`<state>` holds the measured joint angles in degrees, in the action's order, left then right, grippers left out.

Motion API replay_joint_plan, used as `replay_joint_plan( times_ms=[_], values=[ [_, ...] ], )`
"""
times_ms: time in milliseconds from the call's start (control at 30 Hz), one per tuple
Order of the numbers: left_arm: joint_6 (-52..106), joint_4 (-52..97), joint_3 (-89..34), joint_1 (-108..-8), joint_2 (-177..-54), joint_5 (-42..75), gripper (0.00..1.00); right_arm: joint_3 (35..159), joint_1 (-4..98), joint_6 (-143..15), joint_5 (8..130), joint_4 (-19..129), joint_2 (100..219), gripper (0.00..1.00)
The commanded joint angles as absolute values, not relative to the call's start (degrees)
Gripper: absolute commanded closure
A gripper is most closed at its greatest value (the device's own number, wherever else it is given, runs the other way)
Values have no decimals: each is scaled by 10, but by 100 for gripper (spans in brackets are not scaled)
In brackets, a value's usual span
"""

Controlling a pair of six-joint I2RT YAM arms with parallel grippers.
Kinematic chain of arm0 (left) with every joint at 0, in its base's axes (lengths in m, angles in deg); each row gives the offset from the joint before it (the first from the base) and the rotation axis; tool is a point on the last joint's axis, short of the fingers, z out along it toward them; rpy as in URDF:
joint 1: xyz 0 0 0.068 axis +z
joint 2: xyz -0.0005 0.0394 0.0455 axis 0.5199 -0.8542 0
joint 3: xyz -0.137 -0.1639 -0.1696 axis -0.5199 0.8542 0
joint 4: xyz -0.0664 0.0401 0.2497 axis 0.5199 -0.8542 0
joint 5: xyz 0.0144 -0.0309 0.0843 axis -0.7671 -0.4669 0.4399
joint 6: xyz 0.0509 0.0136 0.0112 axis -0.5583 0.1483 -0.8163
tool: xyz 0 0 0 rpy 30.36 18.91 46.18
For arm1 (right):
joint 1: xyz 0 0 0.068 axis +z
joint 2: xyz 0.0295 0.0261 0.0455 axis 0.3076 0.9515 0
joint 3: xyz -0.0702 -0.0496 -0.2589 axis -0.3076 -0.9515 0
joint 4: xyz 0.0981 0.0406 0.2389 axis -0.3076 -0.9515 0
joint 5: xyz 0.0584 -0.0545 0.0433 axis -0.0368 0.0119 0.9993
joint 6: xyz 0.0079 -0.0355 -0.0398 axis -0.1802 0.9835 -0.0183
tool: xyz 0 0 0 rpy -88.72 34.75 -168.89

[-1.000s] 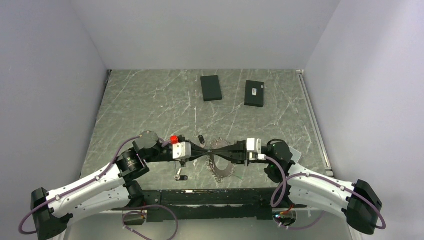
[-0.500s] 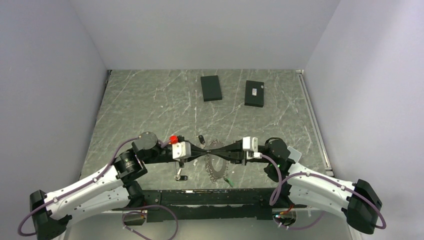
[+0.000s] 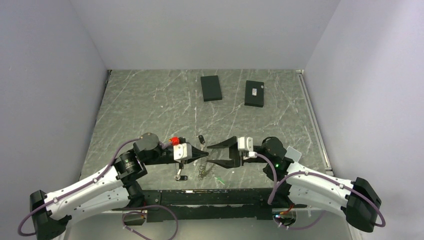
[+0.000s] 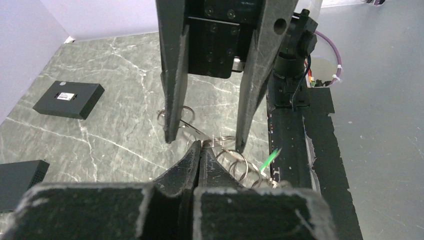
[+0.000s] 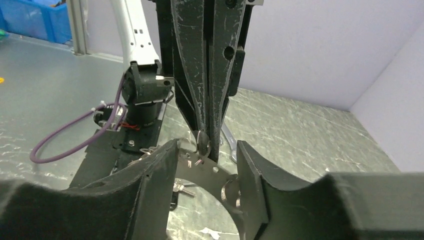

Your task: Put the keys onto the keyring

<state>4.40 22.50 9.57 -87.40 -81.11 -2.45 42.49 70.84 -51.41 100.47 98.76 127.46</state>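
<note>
The keyring (image 5: 216, 176), a flat grey metal ring with small wire rings (image 4: 235, 162) and a green tag (image 4: 270, 159), hangs from my left gripper (image 3: 204, 154), which is shut on its upper edge. In the top view the ring (image 3: 202, 169) shows edge-on, with the tag (image 3: 218, 179) below it. My right gripper (image 3: 221, 155) is open and faces the left one, its fingers either side of the ring without gripping it. One black-headed key (image 3: 201, 138) lies just behind the grippers. Another key (image 3: 180, 176) lies on the table in front of the left wrist.
Two black boxes (image 3: 211, 88) (image 3: 254, 93) lie at the back of the marble table (image 3: 150, 100). A silver wrench (image 5: 227, 140) lies on the table behind the left fingers. The black base rail (image 3: 210, 196) runs along the near edge under the hanging ring.
My right gripper has opened and let go of the keyring. The ring, flat between both grippers before, now hangs edge-on from the left gripper alone, shifted a little left.
</note>
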Motion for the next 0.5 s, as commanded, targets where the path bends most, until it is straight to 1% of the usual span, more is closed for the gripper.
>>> replay_joint_plan(
  times_ms=[0,300,367,400,467],
  values=[
    [38,257,68,-879,-802,-10,100,435,712,-509,989,965,1269,48],
    [45,244,76,-878,-804,39,100,435,712,-506,976,952,1270,49],
    [50,236,75,-878,-803,60,100,431,712,-502,934,949,1265,50],
    [56,234,75,-878,-803,77,100,427,713,-510,891,953,1266,49],
    [61,227,76,-878,-802,106,89,415,713,-566,781,974,1265,49]
  ],
)
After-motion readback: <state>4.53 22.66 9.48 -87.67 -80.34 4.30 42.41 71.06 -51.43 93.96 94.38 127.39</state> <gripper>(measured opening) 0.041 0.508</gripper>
